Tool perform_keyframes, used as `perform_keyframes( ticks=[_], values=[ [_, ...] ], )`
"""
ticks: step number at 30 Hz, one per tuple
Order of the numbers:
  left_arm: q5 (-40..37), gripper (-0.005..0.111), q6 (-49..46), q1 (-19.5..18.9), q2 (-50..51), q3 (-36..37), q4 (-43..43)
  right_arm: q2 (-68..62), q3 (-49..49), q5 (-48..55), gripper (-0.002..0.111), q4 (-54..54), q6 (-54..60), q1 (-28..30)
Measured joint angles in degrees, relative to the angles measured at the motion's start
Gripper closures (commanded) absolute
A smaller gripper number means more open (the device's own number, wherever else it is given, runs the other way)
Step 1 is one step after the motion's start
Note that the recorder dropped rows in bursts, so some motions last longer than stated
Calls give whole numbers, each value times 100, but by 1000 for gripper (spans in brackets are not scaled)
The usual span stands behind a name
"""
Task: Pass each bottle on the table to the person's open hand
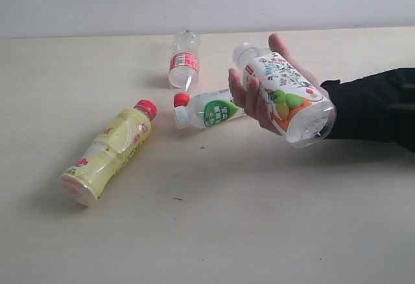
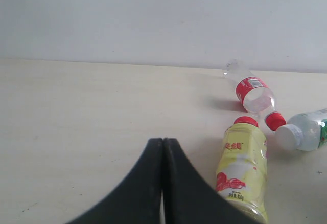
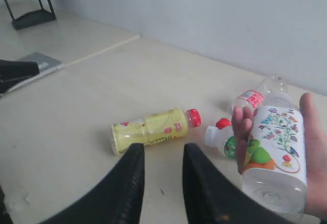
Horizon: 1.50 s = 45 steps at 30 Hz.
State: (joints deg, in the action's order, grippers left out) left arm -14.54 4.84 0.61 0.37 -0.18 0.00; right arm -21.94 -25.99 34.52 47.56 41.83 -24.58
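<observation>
Only my right gripper shows in the exterior view. A person's hand [image 1: 251, 99] on a black sleeve holds the floral-fruit label bottle [image 1: 285, 93] above the table [image 1: 259, 219]. Three bottles lie on the table: the yellow one with a red cap [image 1: 110, 151], the green-white label one [image 1: 211, 110] just behind the hand, and the small clear red-label one [image 1: 184, 63] farther back. My left gripper [image 2: 163, 142] is shut on nothing, with the yellow bottle [image 2: 242, 170] well ahead of it, lower and to the right. My right gripper [image 3: 163, 150] is open and empty, beside the held floral bottle [image 3: 276, 147].
A pale wall runs behind the table's far edge. In the right wrist view a black shelf rack [image 3: 30, 4] stands far off, and a grey flat item [image 3: 38, 63] lies at the table's far side, with my left gripper held above the table.
</observation>
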Motion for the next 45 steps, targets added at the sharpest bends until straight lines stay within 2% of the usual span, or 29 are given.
perform_keyframes(
  ticks=[4,9,21,26,45],
  values=[
    [0,107,0,0,0,0,0,1351,622,52,85,610,-77,0],
    [0,107,0,0,0,0,0,1837,684,-130,108,626,-43,0],
    [0,107,0,0,0,0,0,1837,684,-741,108,49,2,0],
    [0,107,0,0,0,0,0,1837,684,-738,108,-374,2,-55],
    [0,107,0,0,0,0,0,2073,684,-718,108,-697,-10,-200]
  ],
)
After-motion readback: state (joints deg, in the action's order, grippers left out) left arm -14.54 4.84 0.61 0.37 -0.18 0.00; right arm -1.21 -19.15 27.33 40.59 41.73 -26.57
